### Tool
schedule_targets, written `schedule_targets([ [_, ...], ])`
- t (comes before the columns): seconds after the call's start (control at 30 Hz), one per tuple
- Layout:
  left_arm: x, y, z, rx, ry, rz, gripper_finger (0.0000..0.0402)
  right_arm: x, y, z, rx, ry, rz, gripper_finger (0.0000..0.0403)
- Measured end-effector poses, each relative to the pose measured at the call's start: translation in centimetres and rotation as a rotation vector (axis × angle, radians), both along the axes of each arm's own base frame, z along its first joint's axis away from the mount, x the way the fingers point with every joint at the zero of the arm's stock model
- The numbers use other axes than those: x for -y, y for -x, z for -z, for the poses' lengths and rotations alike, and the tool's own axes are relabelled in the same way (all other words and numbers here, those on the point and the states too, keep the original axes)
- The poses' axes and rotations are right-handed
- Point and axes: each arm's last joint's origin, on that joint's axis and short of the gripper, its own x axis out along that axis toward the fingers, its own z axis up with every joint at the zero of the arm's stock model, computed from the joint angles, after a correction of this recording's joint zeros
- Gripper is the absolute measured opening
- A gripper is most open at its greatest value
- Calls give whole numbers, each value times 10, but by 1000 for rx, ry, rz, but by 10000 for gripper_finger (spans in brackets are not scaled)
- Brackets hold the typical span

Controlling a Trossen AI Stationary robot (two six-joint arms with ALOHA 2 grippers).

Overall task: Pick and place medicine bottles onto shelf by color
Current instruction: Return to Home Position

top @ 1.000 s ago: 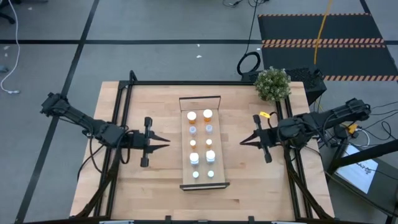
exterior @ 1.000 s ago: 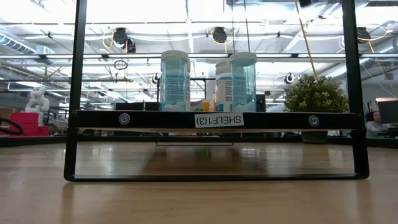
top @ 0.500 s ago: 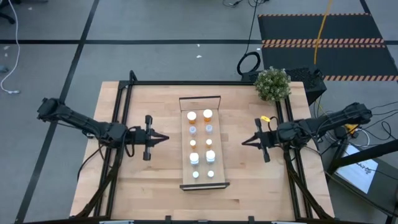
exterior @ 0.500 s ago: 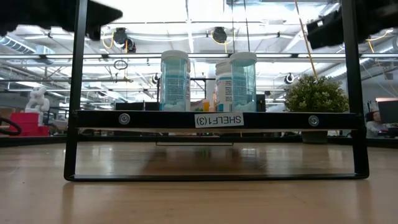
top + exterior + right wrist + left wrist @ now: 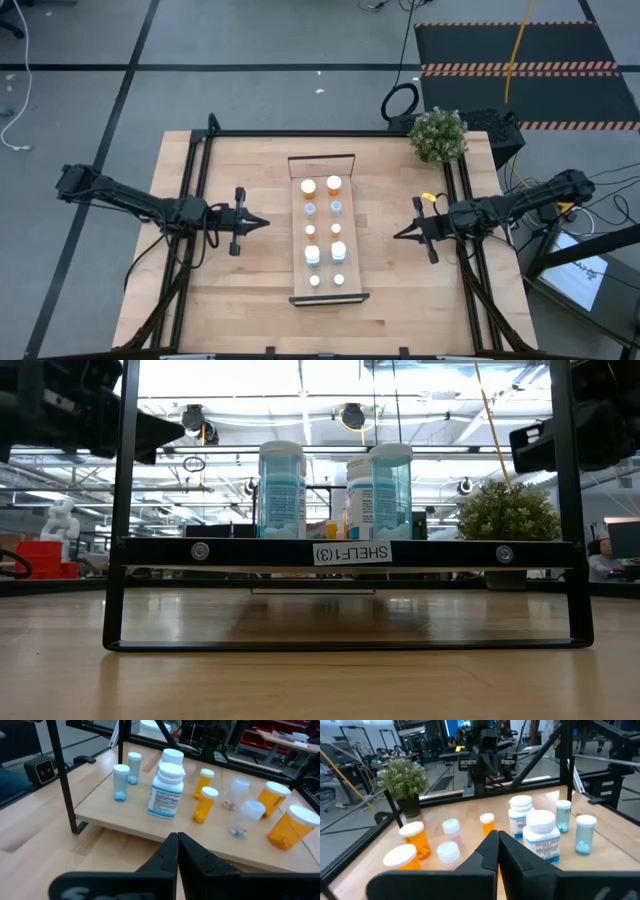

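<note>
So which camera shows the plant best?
Left wrist view: the plant shows leaves and pot. High view sees only its top; low view hides its pot behind the shelf; right wrist view misses it.

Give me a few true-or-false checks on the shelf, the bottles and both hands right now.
1. All the medicine bottles stand on the shelf; none is on the bare tabletop. True.
2. The left hand grips an orange bottle. False: it is shut on nothing, beside the shelf.
3. The two large orange bottles stand at the shelf end nearest the potted plant. True.
4. One bottle lies tipped over. False: all stand upright.
5. The right hand hangs over the shelf. False: it is off to the shelf's other side, shut and empty.
</note>
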Motion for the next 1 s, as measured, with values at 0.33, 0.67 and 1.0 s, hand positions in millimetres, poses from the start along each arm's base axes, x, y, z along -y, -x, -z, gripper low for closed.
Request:
schedule_targets([
  [0.33, -4, 19, 11, 60, 14, 0, 6, 2, 7, 5, 37, -9, 0, 0],
  [0.67, -6, 27, 9, 83, 18, 0, 18, 4, 14, 5, 35, -4, -10, 0],
  [1.0, -7, 32, 9, 81, 17, 0, 11, 4, 17, 20, 93, -10, -33, 0],
])
